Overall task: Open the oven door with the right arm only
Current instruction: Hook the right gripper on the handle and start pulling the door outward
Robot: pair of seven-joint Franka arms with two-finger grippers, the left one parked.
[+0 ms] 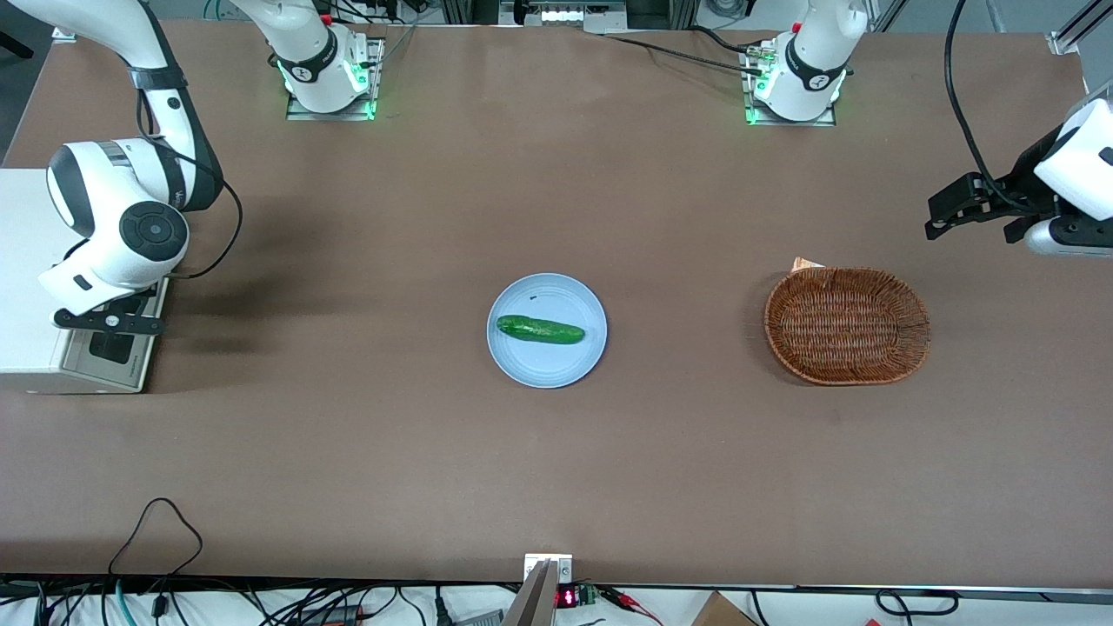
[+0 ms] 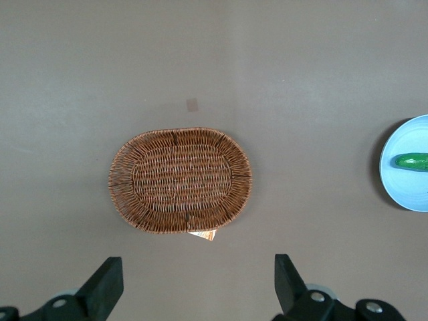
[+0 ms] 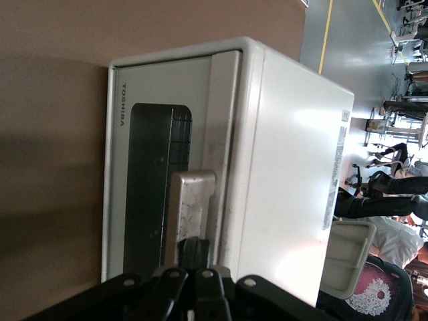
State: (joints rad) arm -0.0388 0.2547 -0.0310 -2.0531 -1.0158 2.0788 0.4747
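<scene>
Nearest the front camera, a loose black cable (image 1: 165, 522) lies on the brown worktop (image 1: 556, 469) at the lower edge of the frame. At the frame's centre is a blue plate (image 1: 522, 356) bearing a cucumber (image 1: 539, 329); a wicker basket (image 1: 847, 325) sits well apart from it, toward the parked arm's end.

At the working arm's end, mid-height in the frame, stands the white oven (image 3: 294, 180). Its oven door (image 3: 150, 194) appears closed, flush with the body, with a dark window and a silver bar handle (image 3: 190, 200) along one long edge.

The right arm (image 1: 122, 217) bends down over the oven, carrying the tool (image 1: 109, 320) directly in front of the door. In the right wrist view the tool (image 3: 197, 257) sits at the handle, touching it or just short of it. Whether it is wide, narrow or closed on the bar cannot be told.

Handling, as judged: the door is a stiff metal-and-glass panel, probably hinged along the edge away from the handle, so it should swing in an arc rather than slide. The bar is the only sound hold. It looks smooth and may slip, and the oven looks light enough to shift if pulled hard.
</scene>
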